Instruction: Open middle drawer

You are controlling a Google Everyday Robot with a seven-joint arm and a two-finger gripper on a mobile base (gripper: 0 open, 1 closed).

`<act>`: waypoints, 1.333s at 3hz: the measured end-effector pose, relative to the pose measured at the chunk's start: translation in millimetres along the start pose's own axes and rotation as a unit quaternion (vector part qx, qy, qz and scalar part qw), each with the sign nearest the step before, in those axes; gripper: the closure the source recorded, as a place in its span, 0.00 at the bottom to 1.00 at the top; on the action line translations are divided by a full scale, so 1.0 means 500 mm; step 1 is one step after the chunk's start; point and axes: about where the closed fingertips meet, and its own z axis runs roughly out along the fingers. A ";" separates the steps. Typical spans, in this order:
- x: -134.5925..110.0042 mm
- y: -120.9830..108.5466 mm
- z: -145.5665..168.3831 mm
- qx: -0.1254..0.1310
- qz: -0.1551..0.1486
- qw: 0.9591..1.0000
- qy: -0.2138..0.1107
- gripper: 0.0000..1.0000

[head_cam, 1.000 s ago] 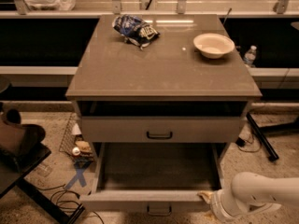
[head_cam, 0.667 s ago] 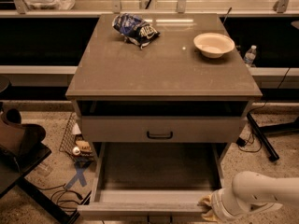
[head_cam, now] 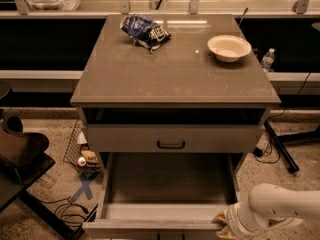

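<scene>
The middle drawer [head_cam: 170, 184] is pulled far out toward the camera, and its flat beige inside shows. Its low front panel [head_cam: 145, 228] runs along the bottom edge of the view, with the handle mostly cut off. Above it is the taller-fronted drawer [head_cam: 125, 139], closed, with a black bar handle [head_cam: 171, 144]. My gripper [head_cam: 223, 221] is at the right end of the middle drawer's front panel, touching it. The white arm [head_cam: 280, 206] comes in from the lower right.
On the cabinet top [head_cam: 175, 79] lie a blue chip bag [head_cam: 145, 31] and a white bowl [head_cam: 229, 47]. A water bottle [head_cam: 267, 60] stands behind on the right. A wire basket [head_cam: 80, 151] and dark furniture [head_cam: 20, 156] are on the left. A black stand leg [head_cam: 281, 148] is on the right.
The middle drawer has slid further out toward the camera. My gripper is still at its front panel.
</scene>
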 end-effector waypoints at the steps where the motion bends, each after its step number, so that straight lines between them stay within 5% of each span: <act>1: 0.013 0.060 -0.031 -0.002 0.003 1.000 0.001 1.00; 2: 0.023 0.119 -0.063 -0.006 0.003 1.000 0.001 1.00; 4: 0.014 0.071 -0.060 0.006 -0.005 1.000 0.011 1.00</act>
